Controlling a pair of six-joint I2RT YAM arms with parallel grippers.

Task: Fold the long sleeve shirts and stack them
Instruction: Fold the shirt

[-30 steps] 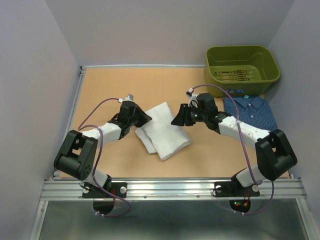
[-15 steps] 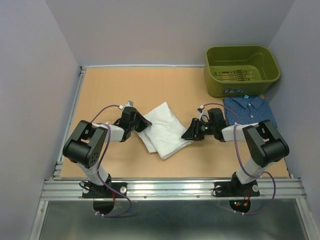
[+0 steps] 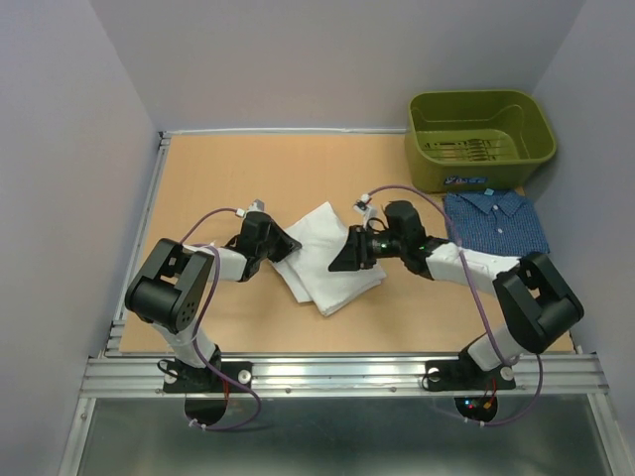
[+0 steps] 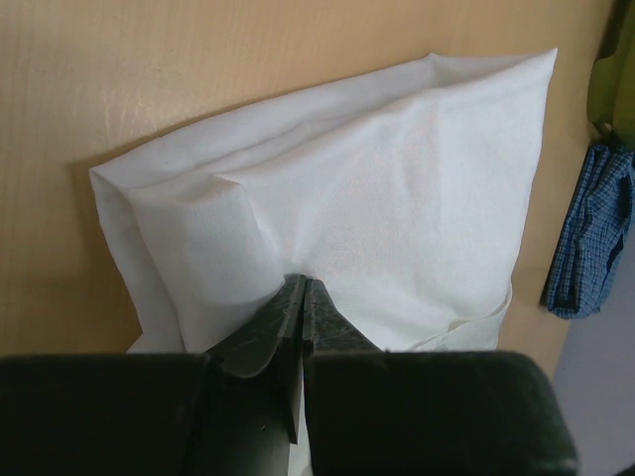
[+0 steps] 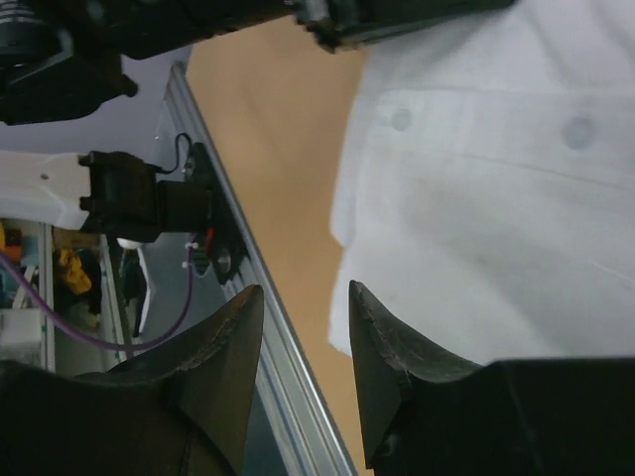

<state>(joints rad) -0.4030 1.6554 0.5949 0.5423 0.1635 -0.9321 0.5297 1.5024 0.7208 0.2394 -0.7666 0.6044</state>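
My left fingers (image 4: 301, 296), shut, pressed down on the white shirt mid-counter (image 3: 238, 178), anchoring the fold. My right fingers (image 3: 344, 262) hung parted and empty over its far side, probably to square it before stacking with the blue shirt (image 3: 496, 220).

Plain pale-grey walls (image 3: 298, 59) are standing around the flat tan wooden tabletop (image 3: 228, 169) on three sides, and a ribbed silver aluminium rail (image 3: 337, 375) is running along that tabletop's near edge.

Top cam overhead from behind; wrist cams close-up — all share white shirt (image 3: 316, 253).
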